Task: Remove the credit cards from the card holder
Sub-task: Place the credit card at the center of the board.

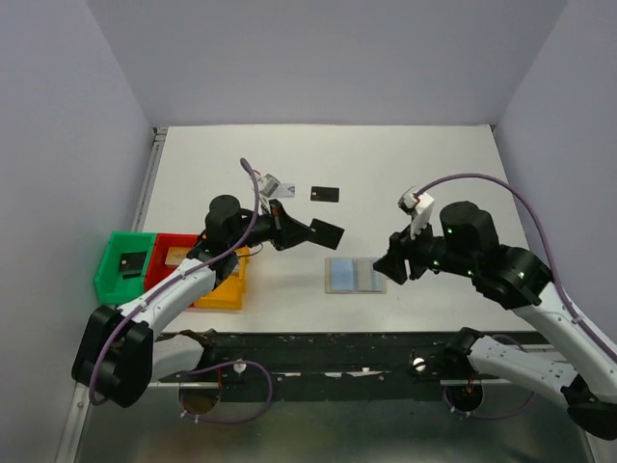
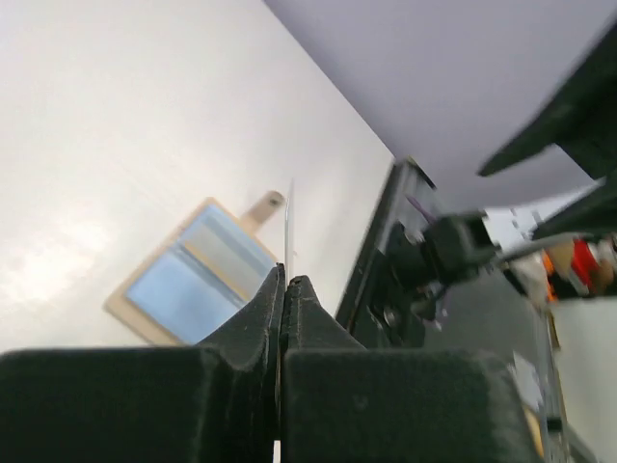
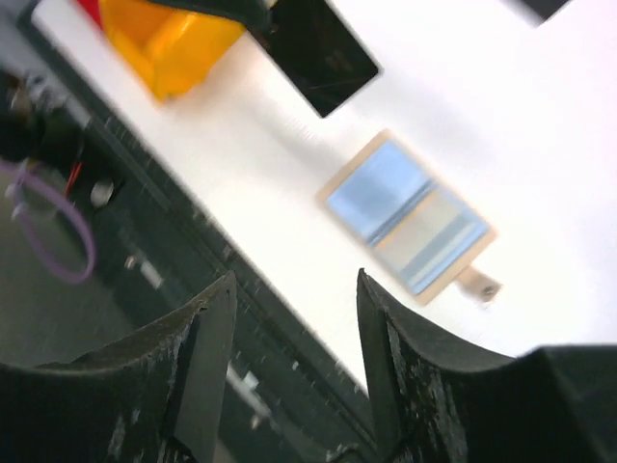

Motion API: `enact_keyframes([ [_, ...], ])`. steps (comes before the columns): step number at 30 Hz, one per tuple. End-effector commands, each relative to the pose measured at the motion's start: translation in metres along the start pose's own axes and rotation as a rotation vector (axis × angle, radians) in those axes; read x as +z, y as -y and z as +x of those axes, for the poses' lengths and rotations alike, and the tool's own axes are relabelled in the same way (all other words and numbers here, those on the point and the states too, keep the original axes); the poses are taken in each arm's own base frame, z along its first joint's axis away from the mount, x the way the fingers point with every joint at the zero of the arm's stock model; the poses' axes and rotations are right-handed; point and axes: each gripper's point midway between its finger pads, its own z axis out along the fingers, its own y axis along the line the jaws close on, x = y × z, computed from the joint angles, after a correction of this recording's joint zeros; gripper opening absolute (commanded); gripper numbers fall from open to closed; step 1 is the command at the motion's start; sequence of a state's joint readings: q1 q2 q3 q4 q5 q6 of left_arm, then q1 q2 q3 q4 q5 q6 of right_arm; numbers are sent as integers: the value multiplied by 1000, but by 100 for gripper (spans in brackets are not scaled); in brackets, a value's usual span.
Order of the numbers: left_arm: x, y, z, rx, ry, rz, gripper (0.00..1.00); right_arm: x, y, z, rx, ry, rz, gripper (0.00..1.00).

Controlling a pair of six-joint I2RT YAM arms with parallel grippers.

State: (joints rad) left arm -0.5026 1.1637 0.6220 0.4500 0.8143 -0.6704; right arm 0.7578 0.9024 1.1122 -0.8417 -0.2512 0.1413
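Note:
The card holder (image 1: pixel 354 275) lies open on the table, its light blue-grey inside facing up; it also shows in the left wrist view (image 2: pixel 198 275) and the right wrist view (image 3: pixel 405 217). My left gripper (image 1: pixel 297 230) is shut on a black credit card (image 1: pixel 329 232), held above the table to the left of the holder. In the left wrist view this card (image 2: pixel 288 227) shows edge-on between the closed fingers (image 2: pixel 260 323). My right gripper (image 1: pixel 391 271) is open and empty at the holder's right edge. A second black card (image 1: pixel 325 194) and a silver-grey card (image 1: pixel 275 185) lie on the far table.
Green (image 1: pixel 108 278), red (image 1: pixel 174 241) and yellow (image 1: pixel 224 294) bins stand in a row at the left, under my left arm. A small black chunky object (image 1: pixel 132 261) sits in the green bin. The table's near edge runs just below the holder.

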Motion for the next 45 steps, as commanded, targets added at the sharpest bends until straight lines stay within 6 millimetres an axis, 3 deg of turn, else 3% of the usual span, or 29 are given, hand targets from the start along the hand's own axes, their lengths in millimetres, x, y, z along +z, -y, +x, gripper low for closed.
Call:
enact_keyframes([
  [1,-15,-73,-40,-154,213,-336,0,-23,49,-32,74,278,298,61],
  [4,-15,-111,-44,-234,239,-463,0,-19,60,-26,107,369,334,61],
  [8,-1,-154,-36,-327,209,-532,0,-10,46,-11,139,331,242,61],
  [15,26,-199,-27,-429,171,-548,0,3,41,3,169,279,200,61],
  [24,49,-228,-30,-471,154,-559,0,16,41,14,170,229,186,61],
  [32,59,-248,-17,-496,130,-603,0,19,43,14,161,218,191,61],
  [45,69,-259,-2,-526,104,-614,0,23,44,12,164,204,196,61],
])
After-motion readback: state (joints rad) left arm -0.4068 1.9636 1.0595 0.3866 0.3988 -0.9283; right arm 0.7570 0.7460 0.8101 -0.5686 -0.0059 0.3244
